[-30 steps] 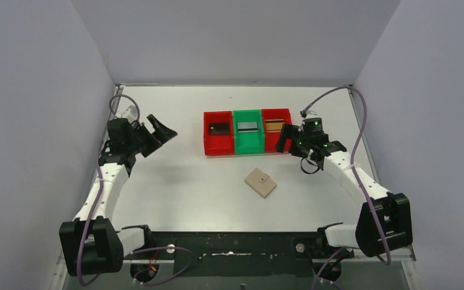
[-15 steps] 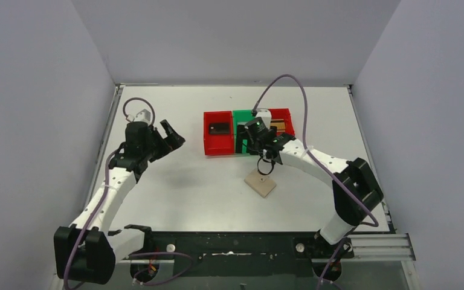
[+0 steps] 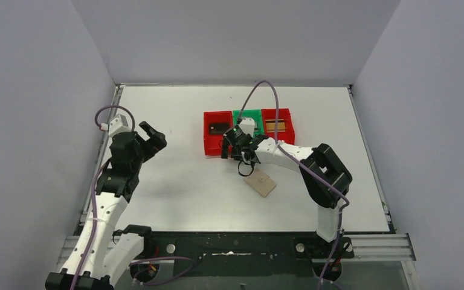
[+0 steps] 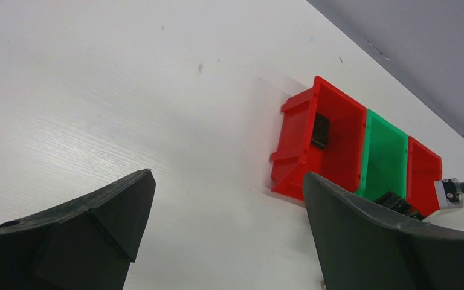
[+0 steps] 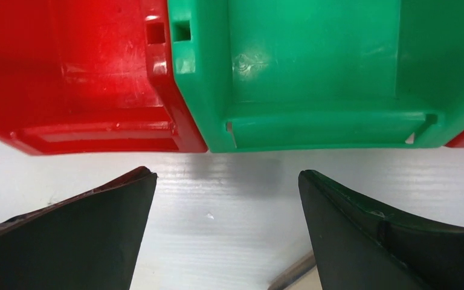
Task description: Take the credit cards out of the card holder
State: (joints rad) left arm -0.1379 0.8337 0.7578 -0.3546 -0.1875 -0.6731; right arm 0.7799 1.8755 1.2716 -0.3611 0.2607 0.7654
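The beige-tan card holder (image 3: 260,182) lies shut on the table in front of the bins; its edge (image 5: 293,275) shows by my right finger. A dark card (image 3: 219,127) lies in the left red bin (image 3: 209,145) and also shows in the left wrist view (image 4: 320,130). A gold-brown card (image 3: 275,125) lies in the right red bin (image 3: 287,115). The green bin (image 3: 255,113) is partly hidden by my right wrist; a grey card shows partly in it. My right gripper (image 3: 232,152) is open and empty, low at the bins' front wall, just behind the holder. My left gripper (image 3: 155,134) is open and empty, left of the bins.
The three bins stand in a row at the table's middle back. In the right wrist view the seam between the red bin (image 5: 84,72) and green bin (image 5: 314,72) is straight ahead of the open gripper (image 5: 226,175). Grey walls enclose the table.
My right gripper swung left, from the right red bin to the front of the left red and green bins. My left arm pulled back toward the left.
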